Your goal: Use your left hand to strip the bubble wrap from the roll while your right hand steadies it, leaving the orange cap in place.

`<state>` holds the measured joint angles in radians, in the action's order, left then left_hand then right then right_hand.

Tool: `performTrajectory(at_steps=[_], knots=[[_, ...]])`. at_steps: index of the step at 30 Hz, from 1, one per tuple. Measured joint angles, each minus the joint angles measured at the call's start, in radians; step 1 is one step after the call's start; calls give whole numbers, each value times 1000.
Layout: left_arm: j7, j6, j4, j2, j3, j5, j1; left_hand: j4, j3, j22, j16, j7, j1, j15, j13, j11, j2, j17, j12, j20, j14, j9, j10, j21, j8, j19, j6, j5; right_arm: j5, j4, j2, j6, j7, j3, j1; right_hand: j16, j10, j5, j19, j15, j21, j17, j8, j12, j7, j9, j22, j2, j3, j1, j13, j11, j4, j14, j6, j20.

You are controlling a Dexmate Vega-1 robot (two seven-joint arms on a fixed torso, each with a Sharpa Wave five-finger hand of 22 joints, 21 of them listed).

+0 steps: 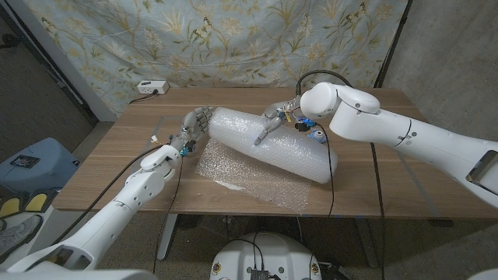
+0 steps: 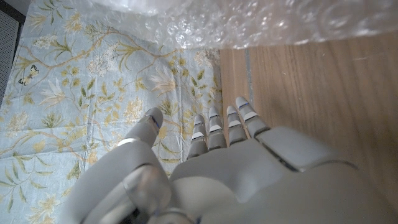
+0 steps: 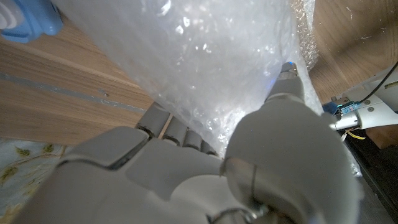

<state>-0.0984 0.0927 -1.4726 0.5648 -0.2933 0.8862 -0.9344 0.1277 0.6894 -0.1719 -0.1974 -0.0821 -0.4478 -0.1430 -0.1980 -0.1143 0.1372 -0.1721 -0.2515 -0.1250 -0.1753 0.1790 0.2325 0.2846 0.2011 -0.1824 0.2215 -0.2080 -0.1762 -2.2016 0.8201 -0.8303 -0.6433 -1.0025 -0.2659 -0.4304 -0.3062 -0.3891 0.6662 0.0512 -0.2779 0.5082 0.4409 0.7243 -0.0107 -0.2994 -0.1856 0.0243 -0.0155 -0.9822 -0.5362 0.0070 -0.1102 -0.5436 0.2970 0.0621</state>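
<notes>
The bubble wrap roll (image 1: 272, 144) lies slanted across the middle of the wooden table (image 1: 405, 187). A loose sheet of wrap (image 1: 249, 180) spreads from it toward the front edge. My right hand (image 1: 274, 118) sits on top of the roll's far side and grips it; in the right wrist view its thumb (image 3: 286, 106) presses on the wrap (image 3: 205, 56) while the fingers curl around the other side. My left hand (image 1: 194, 124) stands just off the roll's left end, fingers straight and holding nothing. In the left wrist view its fingers (image 2: 214, 127) point toward the wrap (image 2: 249, 22) without touching it.
A small blue object (image 1: 315, 134) lies on the table by my right wrist, also seen as a blue shape (image 3: 25, 18). A white box (image 1: 152, 87) sits at the table's back left edge. A floral cloth (image 1: 233, 39) hangs behind. A blue stool (image 1: 31, 162) stands left of the table.
</notes>
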Motion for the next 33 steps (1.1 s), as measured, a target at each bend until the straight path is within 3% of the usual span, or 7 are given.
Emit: performTrajectory(at_steps=[11,16,18,33], knots=[[65,-32,-77,-8,-9,5,-6,15,-7,0,0,-5,-17,0,0,0,-10,0,0,0,0,0,0,-4,0,0,5,0,115,49,38,82,3,96,-25,-4,-22,7,23,0,-8,4,3,11,-5,0,0,1,0,-4,0,4,0,-27,16,2],[68,-35,-101,-10,-15,6,-5,26,-10,0,0,-4,-21,0,0,0,-14,0,5,0,0,0,0,-11,-8,0,-1,0,166,54,39,109,0,102,-26,-6,-33,7,23,2,-8,6,3,13,-11,-5,0,3,0,-5,1,8,0,-34,21,2],[94,-67,-108,-9,-18,14,-3,28,-12,0,5,-2,-24,0,0,0,-16,0,5,0,0,0,-1,-14,-9,0,-9,0,184,95,48,117,0,151,-36,-6,-35,8,23,3,-8,8,3,13,-18,-5,0,8,0,-11,1,7,0,-39,29,2],[105,-129,-130,-2,-42,28,27,37,-21,-3,7,-5,-32,-4,0,-4,-24,0,13,0,4,0,-15,-22,-14,0,-23,0,335,146,67,139,32,234,-69,-6,-55,12,37,7,-15,20,7,26,-23,-5,-3,16,-1,-13,0,18,1,-66,44,-12]])
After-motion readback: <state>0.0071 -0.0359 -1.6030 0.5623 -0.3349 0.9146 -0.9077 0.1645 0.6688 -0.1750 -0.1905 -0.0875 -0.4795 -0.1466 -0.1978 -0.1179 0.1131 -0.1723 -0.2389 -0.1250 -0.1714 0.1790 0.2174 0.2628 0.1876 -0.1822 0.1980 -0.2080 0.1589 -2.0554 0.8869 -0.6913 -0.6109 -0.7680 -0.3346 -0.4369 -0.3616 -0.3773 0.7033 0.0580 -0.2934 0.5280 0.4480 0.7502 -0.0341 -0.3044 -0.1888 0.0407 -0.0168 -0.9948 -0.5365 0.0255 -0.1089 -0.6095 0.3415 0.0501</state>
